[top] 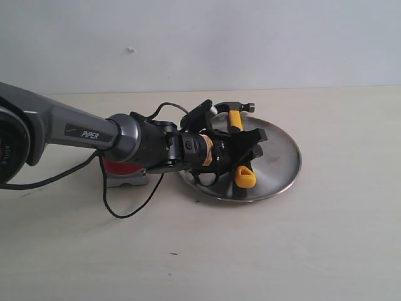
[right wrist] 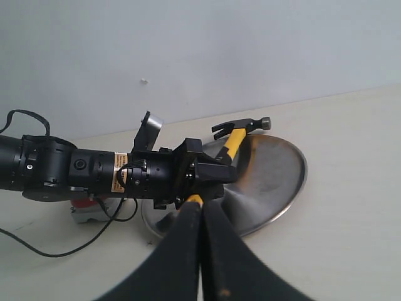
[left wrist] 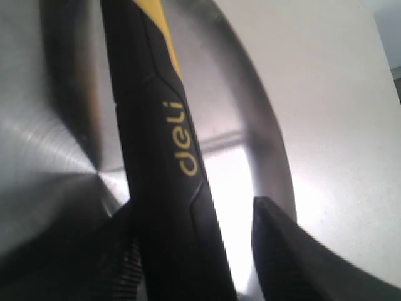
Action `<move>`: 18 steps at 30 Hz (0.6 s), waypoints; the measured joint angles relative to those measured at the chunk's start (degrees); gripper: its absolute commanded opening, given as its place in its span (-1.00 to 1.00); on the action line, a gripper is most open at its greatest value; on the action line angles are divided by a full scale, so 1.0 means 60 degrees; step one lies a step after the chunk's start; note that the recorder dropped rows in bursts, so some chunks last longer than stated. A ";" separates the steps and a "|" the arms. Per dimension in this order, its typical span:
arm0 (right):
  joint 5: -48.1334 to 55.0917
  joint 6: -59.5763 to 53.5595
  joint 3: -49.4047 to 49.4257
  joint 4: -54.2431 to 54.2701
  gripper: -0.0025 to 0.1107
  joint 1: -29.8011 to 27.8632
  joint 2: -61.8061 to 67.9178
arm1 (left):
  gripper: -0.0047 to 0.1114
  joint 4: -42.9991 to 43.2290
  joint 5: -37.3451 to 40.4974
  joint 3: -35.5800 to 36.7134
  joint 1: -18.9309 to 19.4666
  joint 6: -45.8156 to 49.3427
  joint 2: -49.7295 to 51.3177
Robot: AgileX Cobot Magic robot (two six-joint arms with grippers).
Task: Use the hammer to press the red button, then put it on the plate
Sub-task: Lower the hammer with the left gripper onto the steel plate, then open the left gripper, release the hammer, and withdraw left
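Observation:
The hammer (top: 235, 119) lies on the silver plate (top: 279, 158), dark head toward the wall, yellow looped end toward the front rim. My left gripper (top: 255, 144) is around the handle's black middle with its jaws open. In the left wrist view the handle (left wrist: 163, 144) rests against one finger, and a bright gap separates it from the other finger (left wrist: 282, 251). The red button (top: 116, 168) sits left of the plate, mostly hidden behind the left arm. In its own wrist view my right gripper (right wrist: 200, 205) is shut and empty, back from the plate (right wrist: 276, 169).
A black cable (top: 125, 210) loops from the left arm onto the table in front of the button. Bare beige tabletop lies to the right of the plate and in front of it. A pale wall closes off the far side.

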 measured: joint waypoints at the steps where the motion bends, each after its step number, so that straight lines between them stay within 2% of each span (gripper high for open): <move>1: 0.0000 0.0000 0.0000 0.0000 -0.96 0.0000 0.0000 | -0.05 0.0000 0.0000 0.0000 0.0000 0.0000 0.0000; 10: 0.0000 0.0000 0.0000 0.0000 -0.96 0.0000 0.0000 | -0.05 0.0626 -0.0019 0.0000 0.0020 -0.0568 0.0000; 15: 0.0000 0.0000 0.0000 0.0000 -0.96 0.0000 0.0000 | -0.05 0.1745 -0.0392 0.0000 0.0283 -0.1686 0.0000; 18: 0.0000 0.0000 0.0000 0.0000 -0.96 0.0000 0.0000 | -0.06 0.3063 -0.0612 0.0000 0.0545 -0.2806 -0.0058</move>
